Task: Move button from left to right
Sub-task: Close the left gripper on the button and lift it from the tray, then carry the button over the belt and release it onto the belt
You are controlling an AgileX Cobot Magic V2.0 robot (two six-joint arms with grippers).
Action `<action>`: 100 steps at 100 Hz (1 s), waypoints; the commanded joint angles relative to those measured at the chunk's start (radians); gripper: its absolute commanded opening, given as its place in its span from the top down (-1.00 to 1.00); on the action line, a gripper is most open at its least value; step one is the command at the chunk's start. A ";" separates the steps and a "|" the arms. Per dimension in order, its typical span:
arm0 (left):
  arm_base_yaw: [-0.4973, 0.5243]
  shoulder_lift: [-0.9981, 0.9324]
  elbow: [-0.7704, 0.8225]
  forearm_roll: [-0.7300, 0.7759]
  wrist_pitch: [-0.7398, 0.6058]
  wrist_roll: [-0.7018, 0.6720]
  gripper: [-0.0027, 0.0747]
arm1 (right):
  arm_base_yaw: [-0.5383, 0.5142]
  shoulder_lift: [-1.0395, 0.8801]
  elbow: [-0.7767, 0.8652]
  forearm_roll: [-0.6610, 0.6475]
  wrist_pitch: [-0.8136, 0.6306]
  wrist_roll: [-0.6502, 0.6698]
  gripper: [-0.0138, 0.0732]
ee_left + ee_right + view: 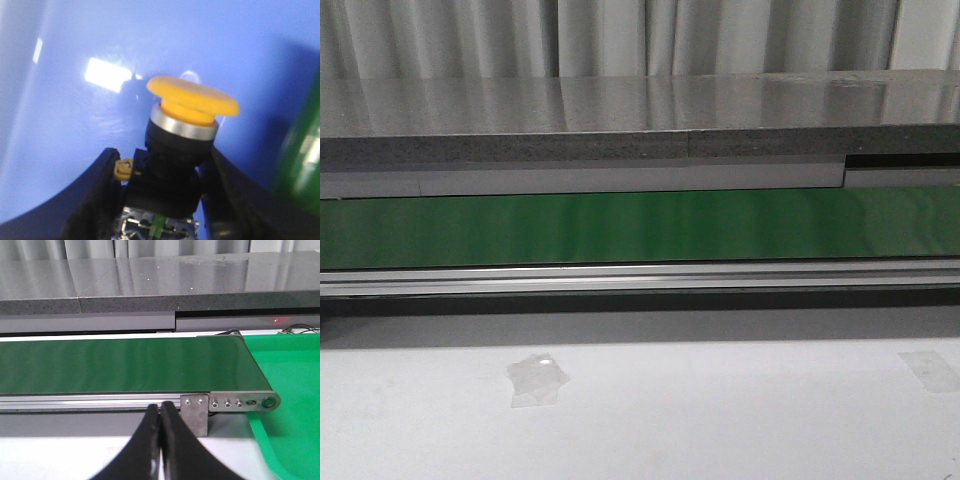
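Your left gripper point(162, 200) is clamping the button point(182, 135) by its black boxy body, one dark matte finger point(92, 200) on each side, pressing against it. The button's cap is a smooth, flat yellow-orange disc on a shiny metal ring; below that, the black housing is running down to a small metal part with a green mark, cut off at the frame edge. A small yellow clip is sticking out of the body on one side. Behind it you are seeing a glossy blue surface point(75, 125) with a bright glare patch, and a blurred green shape at the edge that is too soft to identify.

Your right gripper point(161, 440) is pinched fully together, its black curved fingers meeting tip to tip with nothing between them. It is pointing toward the belt point(120, 365), a smooth green band on an aluminium frame with a bolted end bracket, beside a green tray point(290, 390).

In the front view, you are seeing the belt, the grey speckled ledge point(620, 120) and the white table point(720, 420) with tape patches; neither arm nor the button is showing there.
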 commanded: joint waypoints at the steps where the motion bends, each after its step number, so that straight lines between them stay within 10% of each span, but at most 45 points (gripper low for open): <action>1: -0.007 -0.109 -0.020 -0.021 -0.011 0.019 0.82 | 0.001 -0.018 -0.016 -0.010 -0.078 -0.001 0.84; 100: -0.168 -0.146 -0.005 -0.103 0.051 0.111 0.82 | 0.001 -0.018 -0.016 -0.010 -0.078 -0.001 0.84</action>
